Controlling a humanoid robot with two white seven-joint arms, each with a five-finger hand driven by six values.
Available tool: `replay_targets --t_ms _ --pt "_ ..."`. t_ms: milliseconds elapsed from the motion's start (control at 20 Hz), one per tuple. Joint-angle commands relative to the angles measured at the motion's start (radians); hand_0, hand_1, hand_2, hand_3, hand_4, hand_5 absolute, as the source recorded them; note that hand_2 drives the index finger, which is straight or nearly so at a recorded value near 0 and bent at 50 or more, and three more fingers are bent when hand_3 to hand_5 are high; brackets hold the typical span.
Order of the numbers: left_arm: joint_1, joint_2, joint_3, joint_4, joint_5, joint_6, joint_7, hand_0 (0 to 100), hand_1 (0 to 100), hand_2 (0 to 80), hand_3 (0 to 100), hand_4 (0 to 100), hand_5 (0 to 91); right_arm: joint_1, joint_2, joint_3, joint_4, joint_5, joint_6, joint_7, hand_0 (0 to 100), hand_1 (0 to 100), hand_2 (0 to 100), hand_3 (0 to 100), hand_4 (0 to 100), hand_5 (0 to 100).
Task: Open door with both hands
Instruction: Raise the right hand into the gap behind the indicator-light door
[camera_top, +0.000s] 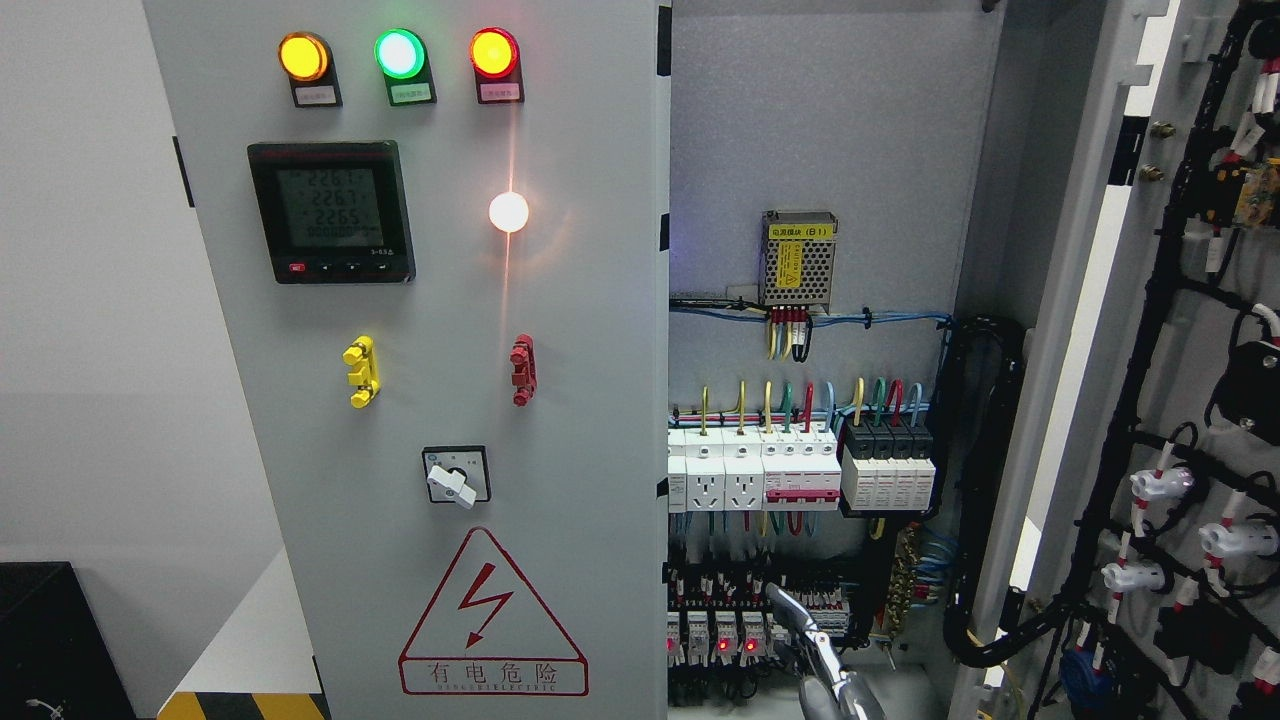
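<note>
Door panels stand differently on this cabinet: the left door (420, 360) is shut or nearly so, its face square to the camera, while the right door (1150, 400) is swung wide, its inner side with wiring and lamp backs showing at the picture's right edge.

Low in the opening, thin metal fingers (790, 612) point up and to the left, held close together and straight. They grip nothing; their tips lie in front of the lowest row of breakers (715, 630), whether touching or just short of it I cannot tell. The hand (825, 665) rises from the bottom edge right of the middle, so I take it for the right hand, though little of its arm shows. No other hand is in view.

Judging by its place, the hand is inside the open bay rather than on either door, perhaps on its way toward the free edge of the left door, which sits just to its left. That edge (664, 400) seems the natural place to pull, since the door's front carries only a meter (332, 212), four lamps (398, 55), two small handles (362, 372) and a rotary switch (456, 476).

With live parts and red indicator lights so near the fingertips, a careless sweep could snag wires (800, 400).
</note>
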Motion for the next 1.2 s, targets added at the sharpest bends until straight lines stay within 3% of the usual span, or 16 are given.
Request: replay_targets --t_ms 0,351,1152 --pt "0.031 -0.001 0.000 -0.009 -0.001 -0.004 -0.002 0 0 0.0 0 0 0.0 -0.107 0.046 0.008 -0.035 -0.031 0.088 0.002 19 0 0 0 0 0" --pt "0.032 -0.001 0.000 -0.009 -0.001 -0.004 -0.004 0 0 0.0 0 0 0.0 -0.202 0.054 0.001 -0.022 -0.032 0.183 0.002 19 0 0 0 0 0" --pt "0.031 -0.001 0.000 -0.009 -0.001 -0.006 -0.002 0 0 0.0 0 0 0.0 -0.366 0.057 0.004 0.142 -0.103 0.231 0.006 19 0 0 0 0 0"
